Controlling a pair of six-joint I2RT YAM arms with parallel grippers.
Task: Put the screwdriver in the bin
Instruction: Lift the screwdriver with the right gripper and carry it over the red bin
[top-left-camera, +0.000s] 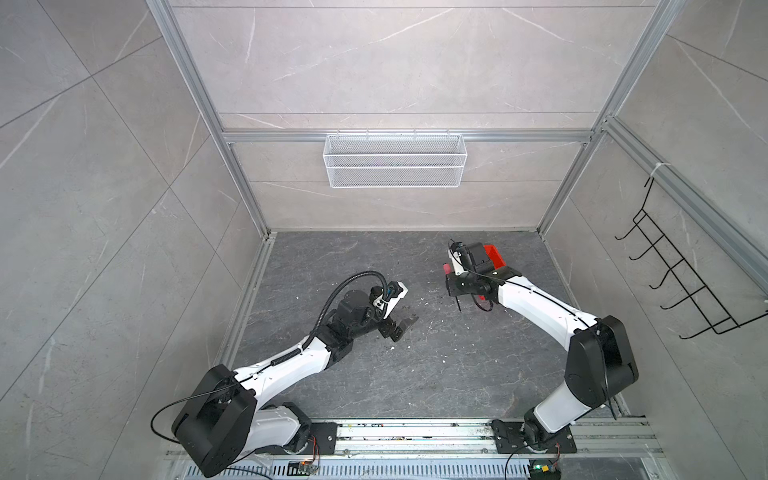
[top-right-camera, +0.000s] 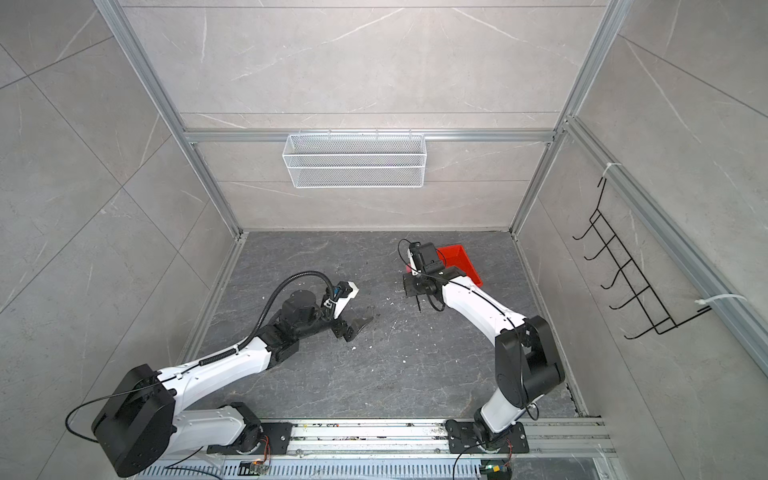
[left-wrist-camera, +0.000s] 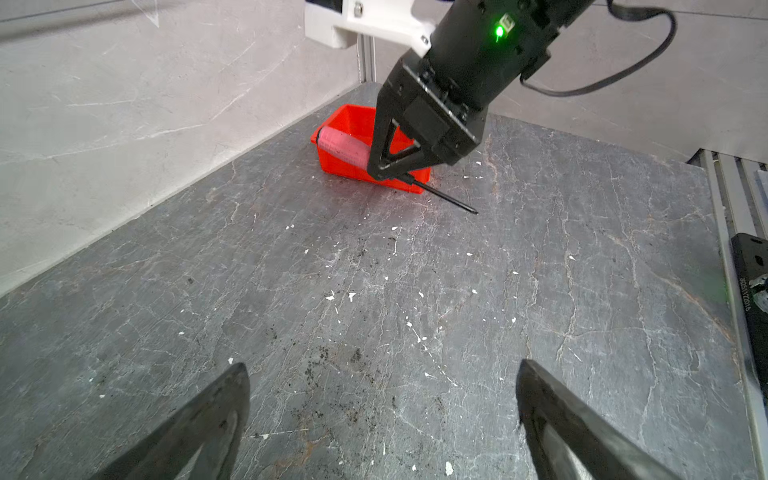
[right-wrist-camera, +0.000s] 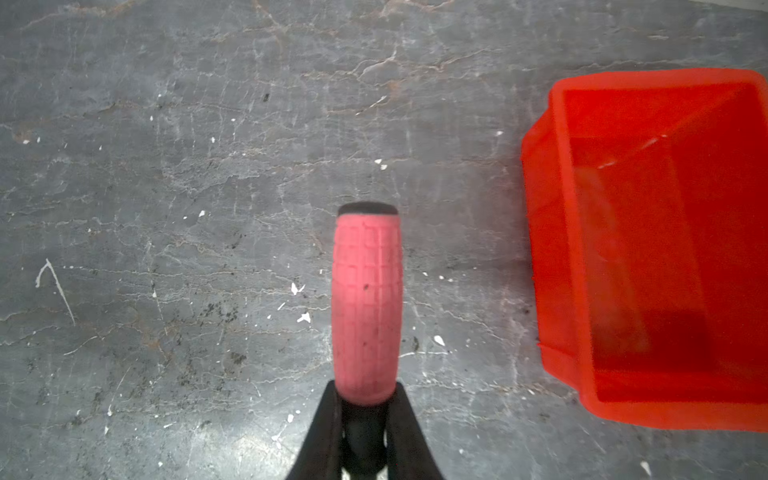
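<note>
The screwdriver (right-wrist-camera: 368, 307) has a pink-red ribbed handle and a thin black shaft (left-wrist-camera: 453, 201). My right gripper (right-wrist-camera: 368, 399) is shut on it at the black collar below the handle and holds it above the slate floor. The bin (right-wrist-camera: 548, 232), a bright red tray with nothing in it, stands beside the handle. In both top views the screwdriver (top-left-camera: 446, 269) hangs just left of the bin (top-left-camera: 496, 255), and the right arm covers part of the tray. My left gripper (left-wrist-camera: 382, 370) is open over bare floor, at middle left (top-left-camera: 405, 328), with nothing between its fingers.
A white wire mesh basket (top-left-camera: 395, 166) hangs on the back wall. On the right wall a black wire hook rack (top-left-camera: 681, 266) juts out. Aluminium frame posts stand at the corners, a rail (top-left-camera: 415, 432) runs along the front, and white flecks dot the floor.
</note>
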